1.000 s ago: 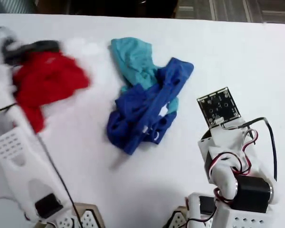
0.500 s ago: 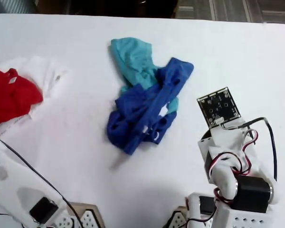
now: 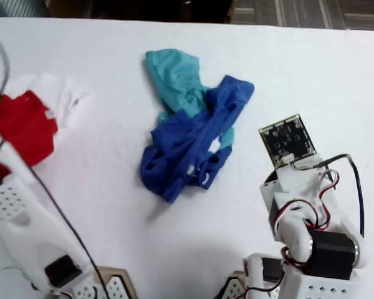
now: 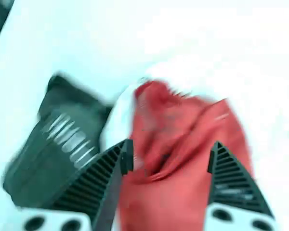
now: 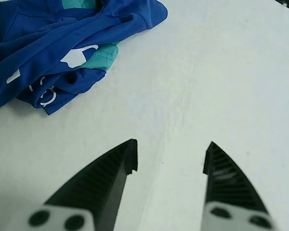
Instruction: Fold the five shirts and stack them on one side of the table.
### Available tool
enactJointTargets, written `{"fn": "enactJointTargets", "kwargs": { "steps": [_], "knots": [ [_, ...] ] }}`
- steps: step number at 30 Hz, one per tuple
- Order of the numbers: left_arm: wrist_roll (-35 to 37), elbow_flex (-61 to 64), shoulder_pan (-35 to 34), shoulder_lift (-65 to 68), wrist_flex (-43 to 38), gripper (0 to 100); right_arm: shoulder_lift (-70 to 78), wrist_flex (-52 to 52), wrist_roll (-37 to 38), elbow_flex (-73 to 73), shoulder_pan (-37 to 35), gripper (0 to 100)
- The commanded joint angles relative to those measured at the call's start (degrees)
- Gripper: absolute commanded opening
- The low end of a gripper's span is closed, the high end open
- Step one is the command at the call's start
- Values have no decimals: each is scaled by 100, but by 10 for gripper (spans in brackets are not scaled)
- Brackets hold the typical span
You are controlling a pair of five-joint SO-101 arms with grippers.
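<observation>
We see two tangled shirts (image 3: 190, 140) at the table's (image 3: 299, 62) middle, one draped over the other, a third shirt (image 3: 28, 124) at the left edge atop a fourth shirt (image 3: 65, 93) — left gripper (image 4: 171, 147) above it, right gripper (image 5: 169, 147) over bare table, front right of the tangle.

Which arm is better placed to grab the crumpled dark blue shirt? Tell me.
Right. The right gripper hangs open near the crumpled dark blue shirt; the left gripper is open over the red cloth shirt, farther off.

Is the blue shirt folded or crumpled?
Crumpled. The blue shirt lies bunched and twisted in a heap, partly over the teal shirt, no flat folds.
</observation>
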Motion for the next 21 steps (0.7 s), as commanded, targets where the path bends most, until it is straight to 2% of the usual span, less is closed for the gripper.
{"fn": "enactJointTargets", "kwargs": {
  "steps": [1,4,8,13,16,21],
  "knots": [
    [79,391,712,-844,105,263,57,4,26,-44,57,230],
    [88,1473,1310,-1442,105,261,57,13,26,-44,84,230],
    [53,3635,2207,-2347,97,264,57,13,26,-44,84,230],
    [-404,6097,3604,-3095,-18,264,57,4,26,-44,84,230],
    [-308,6721,4097,-3147,-334,264,57,4,26,-18,75,230],
    [360,7046,4510,-3007,-853,289,57,13,26,-9,57,230]
  ]
}}
